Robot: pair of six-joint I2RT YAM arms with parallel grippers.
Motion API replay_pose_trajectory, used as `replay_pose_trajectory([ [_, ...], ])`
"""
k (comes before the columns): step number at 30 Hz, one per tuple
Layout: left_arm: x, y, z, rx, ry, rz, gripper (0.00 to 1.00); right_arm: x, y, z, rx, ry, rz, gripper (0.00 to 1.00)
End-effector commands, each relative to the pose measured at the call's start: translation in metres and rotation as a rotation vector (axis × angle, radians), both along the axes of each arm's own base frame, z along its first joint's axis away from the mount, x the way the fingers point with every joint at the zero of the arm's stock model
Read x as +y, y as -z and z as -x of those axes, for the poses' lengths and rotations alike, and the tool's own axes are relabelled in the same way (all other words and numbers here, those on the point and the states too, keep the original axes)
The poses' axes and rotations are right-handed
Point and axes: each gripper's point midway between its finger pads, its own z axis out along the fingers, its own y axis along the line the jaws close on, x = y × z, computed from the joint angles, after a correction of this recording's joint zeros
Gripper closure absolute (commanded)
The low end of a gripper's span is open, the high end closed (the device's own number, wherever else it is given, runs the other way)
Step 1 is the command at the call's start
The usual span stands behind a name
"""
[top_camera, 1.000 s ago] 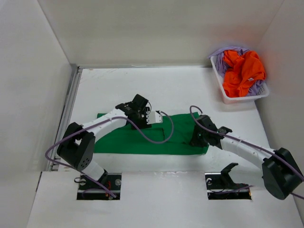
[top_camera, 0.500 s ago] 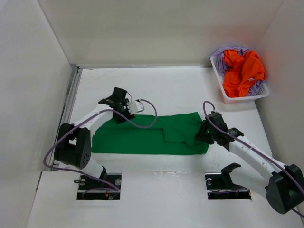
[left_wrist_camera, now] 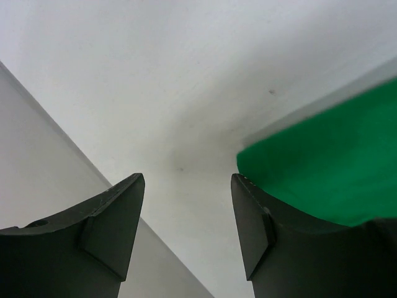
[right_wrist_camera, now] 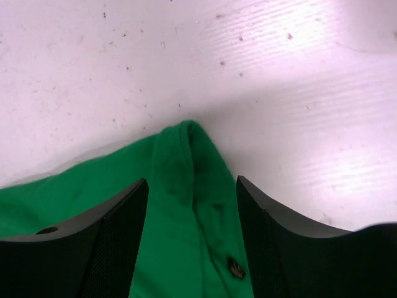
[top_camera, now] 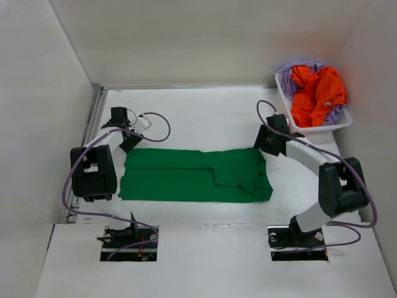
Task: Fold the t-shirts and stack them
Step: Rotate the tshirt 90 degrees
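White panel walls close in a matte white bench (top_camera: 205, 112), whose surface shows fine dark specks in the right wrist view. At the left, the left fingers (left_wrist_camera: 121, 211), dark wedge-shaped plastic, stand spread with nothing between them, poised over bare bench just beside the far left corner of the green t-shirt (top_camera: 180, 177). That shirt lies flat at the middle of the bench as a long, smooth rectangle of soft cloth, with a rumpled flap doubled over its right part. Its left edge shows as a blurred green patch in the left wrist view. The right fingers (right_wrist_camera: 121, 230) are also spread, pinching nothing. They hang over the shirt's far right corner, where the cloth bunches into a rounded, creased point. At the far right corner of the bench sits a white plastic mesh basket (top_camera: 313, 129). A crumpled orange t-shirt (top_camera: 317, 93) is heaped in it on top of a lavender t-shirt (top_camera: 288, 77).
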Motion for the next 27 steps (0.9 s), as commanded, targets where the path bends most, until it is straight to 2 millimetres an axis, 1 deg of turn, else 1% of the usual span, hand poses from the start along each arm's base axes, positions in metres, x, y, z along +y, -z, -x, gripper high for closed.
replay_pose_trajectory([
  [1, 0.003, -0.001, -0.017, -0.048, -0.054, 0.037, 0.43, 0.003, 0.004, -0.024, -0.019, -0.036, 0.031, 0.37],
  [2, 0.003, 0.005, -0.014, -0.031, -0.054, 0.038, 0.43, 0.003, 0.013, -0.022, 0.009, -0.039, 0.035, 0.37],
  [4, 0.003, 0.021, -0.004, 0.014, -0.048, 0.033, 0.43, 0.003, 0.018, -0.020, 0.025, -0.038, 0.038, 0.38],
  [6, 0.007, 0.032, 0.004, 0.042, -0.056, 0.031, 0.45, 0.003, 0.019, -0.020, 0.027, -0.037, 0.037, 0.39],
  [7, 0.010, 0.036, 0.007, 0.055, -0.064, 0.031, 0.46, 0.004, 0.020, -0.020, 0.045, -0.045, 0.028, 0.48],
  [12, 0.023, 0.045, 0.017, 0.083, -0.117, 0.036, 0.63, 0.005, 0.024, -0.023, 0.137, -0.089, 0.064, 0.70],
  [15, 0.028, 0.043, 0.022, 0.083, -0.134, 0.032, 0.69, 0.007, 0.024, -0.027, 0.173, -0.119, 0.082, 0.85],
  [16, 0.029, 0.041, 0.023, 0.080, -0.137, 0.032, 0.70, 0.008, 0.024, -0.029, 0.176, -0.125, 0.082, 0.88],
  [18, 0.031, 0.039, 0.026, 0.080, -0.143, 0.032, 0.71, 0.011, 0.023, -0.039, 0.181, -0.132, 0.080, 0.95],
  [20, 0.032, 0.040, 0.030, 0.086, -0.150, 0.034, 0.73, 0.014, 0.019, -0.052, 0.175, -0.137, 0.082, 0.98],
  [22, 0.034, 0.040, 0.034, 0.097, -0.160, 0.038, 0.73, 0.017, 0.013, -0.072, 0.161, -0.140, 0.084, 1.00],
  [27, 0.040, 0.036, 0.043, 0.111, -0.193, 0.046, 0.73, 0.026, -0.003, -0.131, 0.122, -0.146, 0.097, 1.00],
])
